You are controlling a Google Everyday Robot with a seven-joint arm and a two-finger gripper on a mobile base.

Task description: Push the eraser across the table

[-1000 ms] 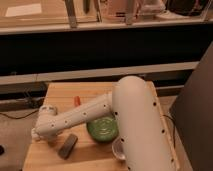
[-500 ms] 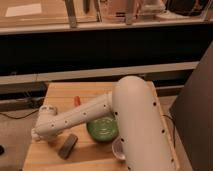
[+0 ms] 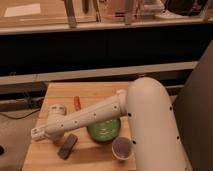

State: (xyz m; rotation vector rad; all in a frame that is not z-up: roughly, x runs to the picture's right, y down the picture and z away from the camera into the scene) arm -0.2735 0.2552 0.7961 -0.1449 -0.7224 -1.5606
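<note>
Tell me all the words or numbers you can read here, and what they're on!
There are none to read. The eraser, the green bowl, the cup, the orange-red stick and the white robot arm show no words, numbers or signs.
The gripper, near the left edge of the table beside the eraser, shows no label either.

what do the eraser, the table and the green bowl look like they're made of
The eraser looks like felt: matte dark grey-brown, no shine. The table is light wood, plank lines showing, matte. The green bowl is smooth, slightly glossy, perhaps plastic or glazed ceramic. The hand sits just up-left of the eraser, near the table's left edge.
</note>
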